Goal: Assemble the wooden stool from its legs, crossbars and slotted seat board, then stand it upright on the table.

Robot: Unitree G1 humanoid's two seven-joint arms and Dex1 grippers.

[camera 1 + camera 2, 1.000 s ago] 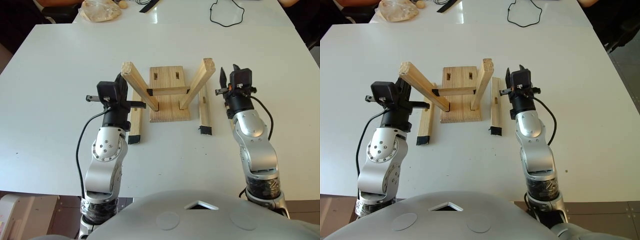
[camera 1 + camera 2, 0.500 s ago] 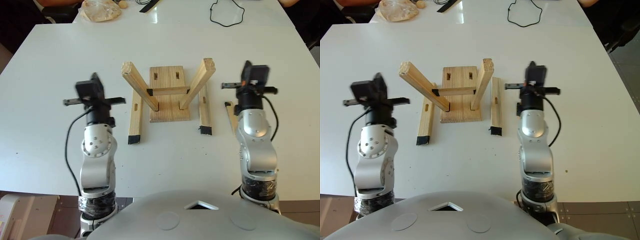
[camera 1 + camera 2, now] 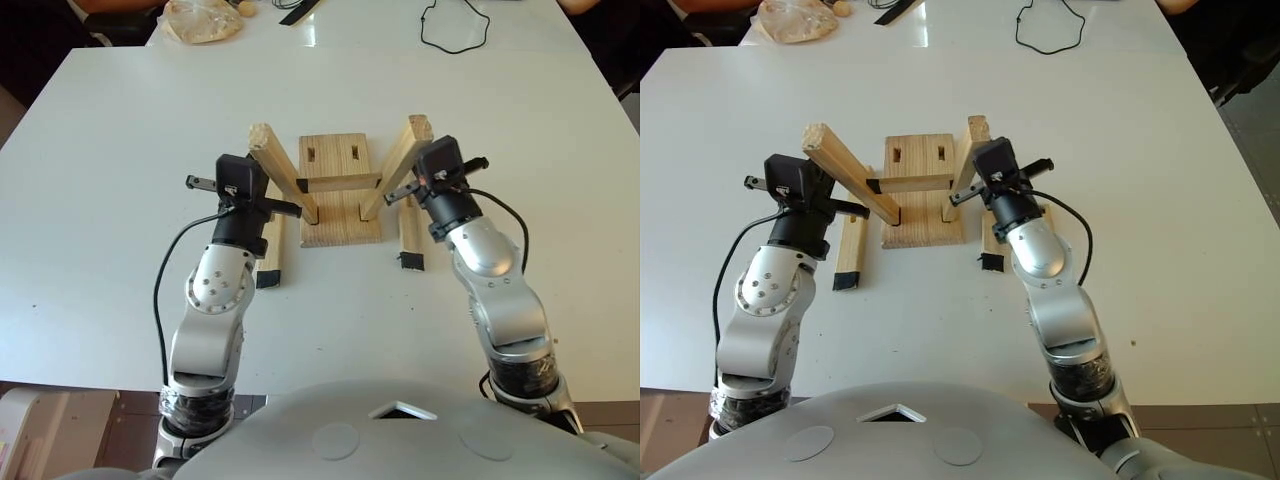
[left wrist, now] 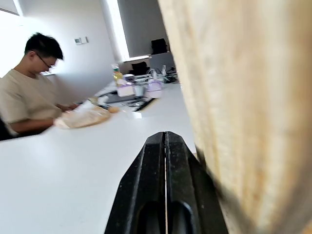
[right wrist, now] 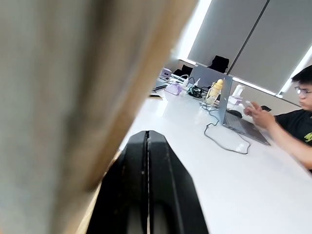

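Observation:
The slotted seat board (image 3: 336, 150) lies flat on the white table. Two legs stand in it, leaning outward: the left leg (image 3: 278, 165) and the right leg (image 3: 400, 160). A crossbar (image 3: 340, 183) joins them. Two more legs lie flat on the table, one (image 3: 270, 248) left of the board and one (image 3: 408, 238) right of it. My left gripper (image 4: 165, 134) is shut and empty, close against the outer side of the left standing leg (image 4: 234, 97). My right gripper (image 5: 147, 132) is shut and empty too, beside the right standing leg (image 5: 87, 73).
At the table's far edge lie a crumpled bag (image 3: 200, 20), a dark flat object (image 3: 300, 10) and a looped black cable (image 3: 452, 30). Bare table stretches wide to the left and right of the stool parts.
Half a second ago both arms were swung out wide to the sides. Both have come back inward and now sit right beside the two standing legs. The stool parts have barely shifted.

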